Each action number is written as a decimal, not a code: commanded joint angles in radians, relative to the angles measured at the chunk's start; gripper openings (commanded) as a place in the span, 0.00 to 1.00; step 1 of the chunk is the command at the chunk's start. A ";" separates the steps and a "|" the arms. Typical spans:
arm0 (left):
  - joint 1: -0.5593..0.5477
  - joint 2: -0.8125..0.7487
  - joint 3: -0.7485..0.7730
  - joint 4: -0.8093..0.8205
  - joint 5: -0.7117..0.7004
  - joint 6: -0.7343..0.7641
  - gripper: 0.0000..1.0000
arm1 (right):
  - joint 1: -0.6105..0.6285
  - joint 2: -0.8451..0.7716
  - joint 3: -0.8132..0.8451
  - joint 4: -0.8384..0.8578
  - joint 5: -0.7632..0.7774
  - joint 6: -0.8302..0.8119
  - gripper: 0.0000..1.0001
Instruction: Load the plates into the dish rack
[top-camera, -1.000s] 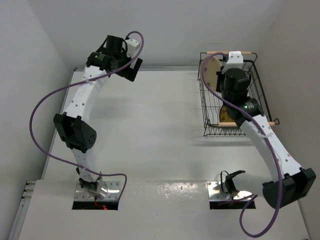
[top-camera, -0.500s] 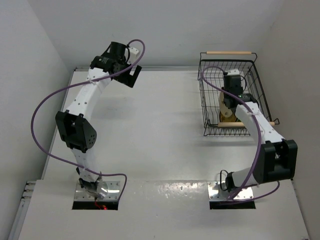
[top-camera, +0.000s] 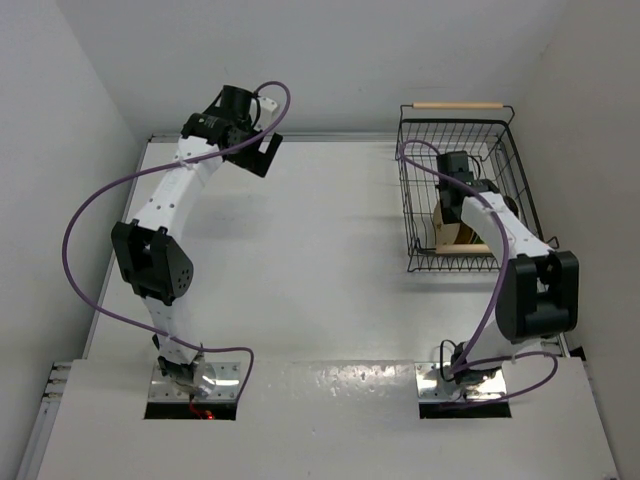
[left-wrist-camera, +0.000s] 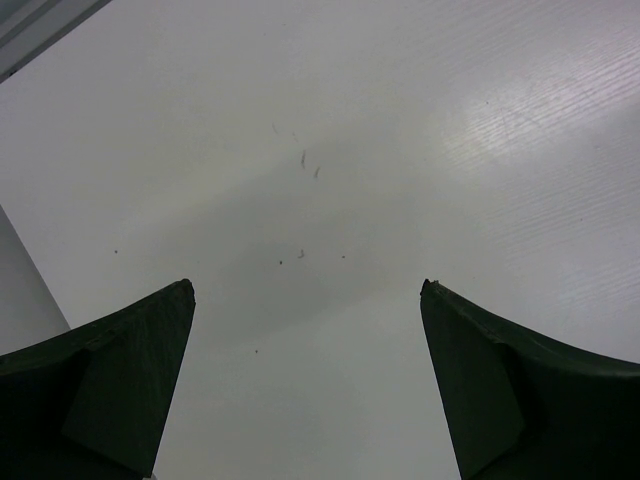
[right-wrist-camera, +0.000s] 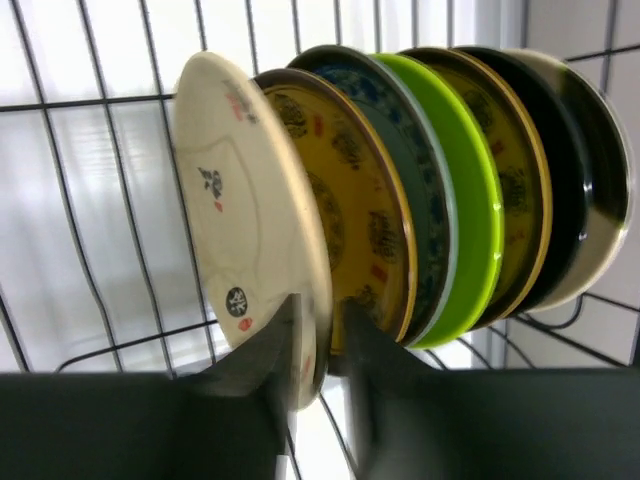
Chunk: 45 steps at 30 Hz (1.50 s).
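Beige plate (right-wrist-camera: 235, 200) pinched, brown-and-yellow plate (right-wrist-camera: 360, 215) just behind

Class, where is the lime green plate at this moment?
In the right wrist view the lime green plate stands on edge in the dish rack, between the blue patterned plate on its left and a brown-and-yellow plate on its right.

The white right arm (top-camera: 505, 240) reached down into the black wire rectangular dish rack (top-camera: 457, 104), where a tan round plate (top-camera: 445, 227) showed beneath its wrist.
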 joint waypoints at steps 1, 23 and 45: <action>0.007 -0.020 -0.001 0.017 -0.025 -0.001 1.00 | 0.000 0.022 0.066 -0.078 -0.027 0.038 0.31; 0.007 -0.058 -0.064 0.017 -0.048 0.008 1.00 | -0.134 -0.938 -0.323 0.064 -0.289 0.283 1.00; -0.094 -0.323 -0.476 0.100 -0.134 0.008 1.00 | -0.132 -1.264 -0.503 -0.391 -0.255 0.769 1.00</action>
